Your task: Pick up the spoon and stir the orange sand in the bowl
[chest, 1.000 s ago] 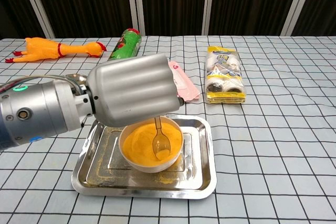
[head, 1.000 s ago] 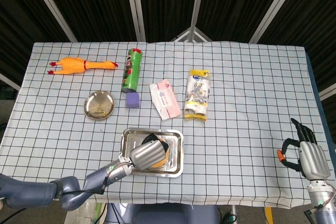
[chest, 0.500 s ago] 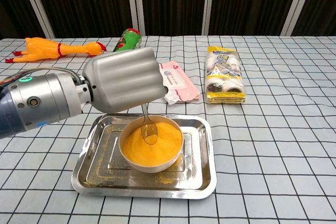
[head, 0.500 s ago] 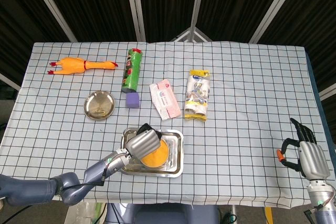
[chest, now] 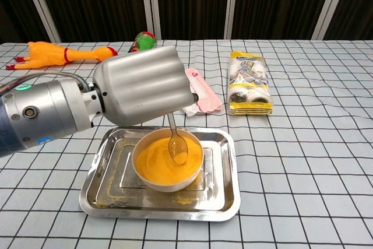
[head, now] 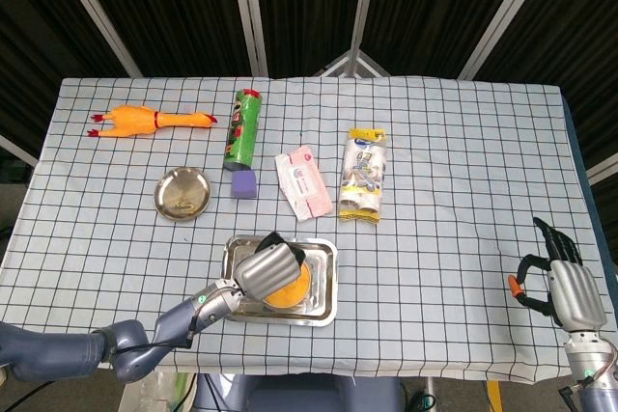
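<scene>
Now left hand (chest: pixel 143 86) grips spoon (chest: pixel 177 144) near-upright, tip down in bowl (chest: pixel 167 158) sand; right hand (head: pixel 568 287) empty, half-curled

The tablecloth (head: pixel 454 161) is white with a dark grid. The sand (chest: pixel 163 158) is bright orange in a white bowl (chest: pixel 152 181), on a shiny silver tray (chest: pixel 224 199); the spoon (chest: pixel 177 146) is clear. The left hand (chest: pixel 143 84) is metallic grey. Toward the far left corner lie an orange rubber chicken (head: pixel 150 121) and a green can (head: pixel 244 127), beside a purple block (head: pixel 243 185), a pink-and-white packet (head: pixel 304 181) and a yellow-edged package (head: pixel 364 174).
</scene>
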You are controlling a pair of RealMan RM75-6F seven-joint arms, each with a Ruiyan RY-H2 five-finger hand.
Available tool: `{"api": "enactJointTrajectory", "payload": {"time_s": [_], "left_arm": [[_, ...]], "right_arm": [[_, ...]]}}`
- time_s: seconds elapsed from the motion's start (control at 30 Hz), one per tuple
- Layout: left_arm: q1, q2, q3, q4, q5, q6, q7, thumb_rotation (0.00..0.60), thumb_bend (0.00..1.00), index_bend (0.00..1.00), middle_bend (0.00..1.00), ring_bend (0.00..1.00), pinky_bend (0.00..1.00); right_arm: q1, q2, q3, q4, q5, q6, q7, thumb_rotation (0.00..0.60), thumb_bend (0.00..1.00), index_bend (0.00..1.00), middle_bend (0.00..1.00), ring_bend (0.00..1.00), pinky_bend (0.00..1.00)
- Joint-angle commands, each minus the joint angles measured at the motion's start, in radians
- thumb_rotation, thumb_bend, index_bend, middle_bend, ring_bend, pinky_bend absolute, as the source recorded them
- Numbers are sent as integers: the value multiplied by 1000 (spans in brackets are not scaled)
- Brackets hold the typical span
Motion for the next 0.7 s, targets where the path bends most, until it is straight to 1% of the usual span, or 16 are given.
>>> {"api": "enactJointTrajectory", "payload": {"time_s": [0.03,0.2,0.37,0.7], "left_arm": [[0,-13,1,4,2,-4,-3,600,794,801,1000,999,1000],[-1,-32,4,19,0,-16,4,600,793,801,1000,999,1000],[-1,-47,-5,35,-23,-34,29,600,793,802,1000,999,1000],[5,-22,-21,40,-60,-37,66,600,794,803,1000,999,1000]], "right_arm": [[0,0,0,0,1,0,1,600,428,0,0,0,0],[0,0,1,1,2,-2,4,600,428,0,0,0,0],[1,1,1,2,4,-4,8,600,428,0,0,0,0],[1,4,-2,-5,4,-11,12,600,427,0,0,0,0]]}}
